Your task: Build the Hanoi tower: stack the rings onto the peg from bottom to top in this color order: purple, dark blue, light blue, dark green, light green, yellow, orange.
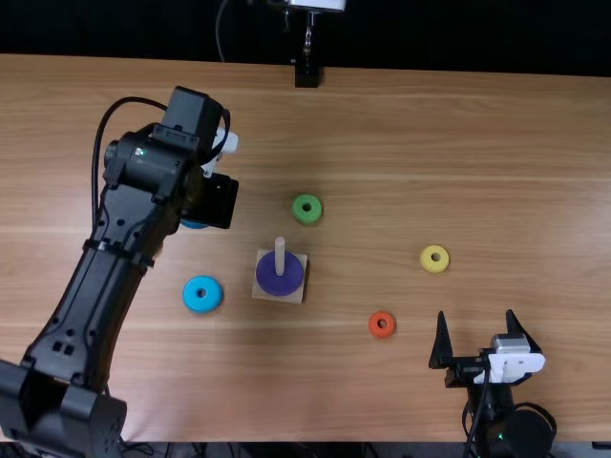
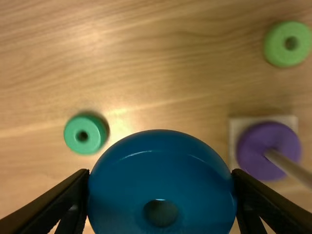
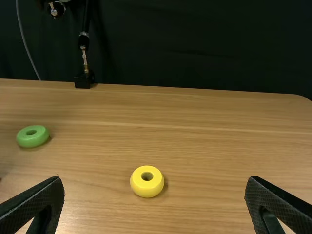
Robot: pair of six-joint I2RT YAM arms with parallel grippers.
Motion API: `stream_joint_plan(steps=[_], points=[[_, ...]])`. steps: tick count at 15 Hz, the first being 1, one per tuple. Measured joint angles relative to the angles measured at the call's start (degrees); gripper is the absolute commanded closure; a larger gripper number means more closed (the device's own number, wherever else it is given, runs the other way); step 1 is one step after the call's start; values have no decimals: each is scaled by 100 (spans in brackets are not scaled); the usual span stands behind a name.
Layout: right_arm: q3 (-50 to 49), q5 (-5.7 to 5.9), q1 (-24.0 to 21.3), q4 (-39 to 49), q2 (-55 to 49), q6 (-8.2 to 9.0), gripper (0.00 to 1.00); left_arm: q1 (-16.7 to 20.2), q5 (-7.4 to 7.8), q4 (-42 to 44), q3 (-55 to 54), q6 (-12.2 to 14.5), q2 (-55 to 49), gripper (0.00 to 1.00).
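Note:
In the top view my left gripper (image 1: 212, 199) is left of the wooden peg (image 1: 280, 258), which holds the purple ring (image 1: 278, 281) at its base. The left wrist view shows my left gripper (image 2: 161, 178) shut on the dark blue ring (image 2: 161, 165), off the peg; the dark green ring (image 2: 73, 134) lies on the table. Light blue (image 1: 191, 294), light green (image 1: 307, 218), yellow (image 1: 434, 267) and orange (image 1: 382, 333) rings lie loose. My right gripper (image 1: 475, 317) stands open near the front edge; in its wrist view the gripper (image 3: 154, 180) has its fingers wide apart.
A black stand (image 1: 306, 74) is at the table's far edge, before a dark curtain (image 3: 195, 44). The left arm (image 1: 105, 277) stretches over the table's left side, with a black cable looping beside it.

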Motion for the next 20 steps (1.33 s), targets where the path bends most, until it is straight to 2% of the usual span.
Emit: stream_joint_plan(steps=[6,9,12,15,20], points=[[2,2,0,-2,0,0,0,-855,7,-57,-271,-1038,-697,100],[2,4,0,-2,0,2,0,-1228,7,-461,-190,-1375,-688,100],[0,2,0,0,0,2,0,-1412,4,-492,367,-1464,-479,100],[0,2,0,-2,0,0,0,-1572,7,-507,380,-1519,-186,100],[0,2,0,0,0,2,0,-1615,4,-511,671,-1532,142,100]])
